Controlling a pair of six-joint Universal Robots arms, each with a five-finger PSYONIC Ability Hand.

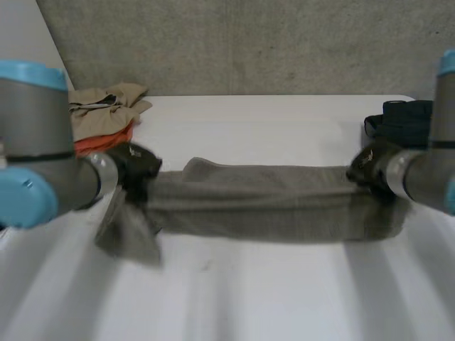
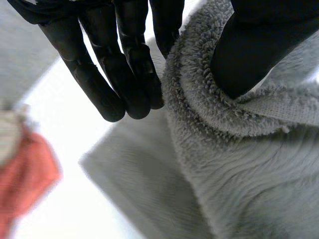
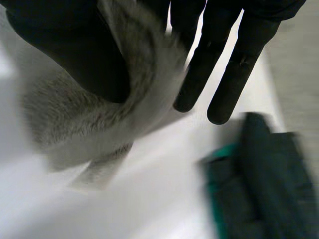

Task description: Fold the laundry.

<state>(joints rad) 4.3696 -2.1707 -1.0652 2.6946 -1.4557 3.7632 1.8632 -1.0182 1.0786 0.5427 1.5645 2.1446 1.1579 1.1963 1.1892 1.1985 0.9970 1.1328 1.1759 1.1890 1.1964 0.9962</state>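
Pinching the left end of the grey towel (image 1: pixel 263 202) with the left hand (image 1: pixel 138 169): thumb pressing a thick roll of the pile against straight fingers that are lying close side by side, not spread. Letting a loose corner hang down toward the white table (image 1: pixel 284 291) just below that hand. Leaving the pile of beige and orange clothes (image 1: pixel 106 117) alone at the rear left of the table, near the left arm but apart from the towel. Holding the towel out as a long, narrow band, long axis running from hand to hand across the table, each hand being at its own end; resting on the surface or hanging just above it, hard telling which. Clamping the right end with the right hand (image 1: pixel 370 169) in much the same way, thumb on one face, straight fingers on the other, cloth bunched between. Sitting just beyond that hand, near its fingertips, a dark garment (image 1: pixel 402 122). Judging from this, probably needing both hands travelling together, swinging the towel out to lay it flat on the table, and minding the hanging left corner and the dark garment close by.
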